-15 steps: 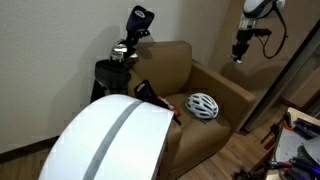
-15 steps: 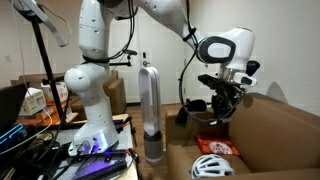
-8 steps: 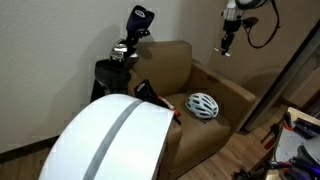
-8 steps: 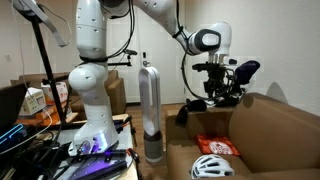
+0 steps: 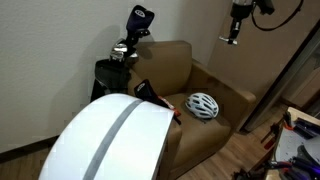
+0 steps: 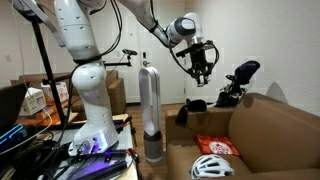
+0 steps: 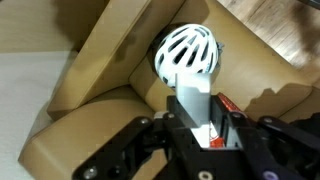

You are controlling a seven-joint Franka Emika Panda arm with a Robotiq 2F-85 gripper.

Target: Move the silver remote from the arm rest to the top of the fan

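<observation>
My gripper [image 7: 200,112] is shut on the silver remote [image 7: 195,90], a flat silvery-grey slab that sticks out between the jaws. The gripper hangs high in the air above the brown armchair [image 5: 205,80] in both exterior views [image 5: 235,30] [image 6: 200,66]. The fan [image 5: 110,140], a big white dome with a grey stripe, fills the lower left foreground, its top about level with the gripper and off to its side. Its top is bare.
A white vented helmet [image 5: 203,105] [image 7: 187,50] lies on the chair seat. A black object [image 5: 150,94] rests on the armrest nearest the fan. A golf bag [image 5: 125,55] stands behind the chair. A tall silver tower [image 6: 148,110] and the robot base [image 6: 88,110] stand beside the chair.
The gripper has risen with the remote and swung away from the armrest, higher above the chair. The fan, helmet and black object have not moved.
</observation>
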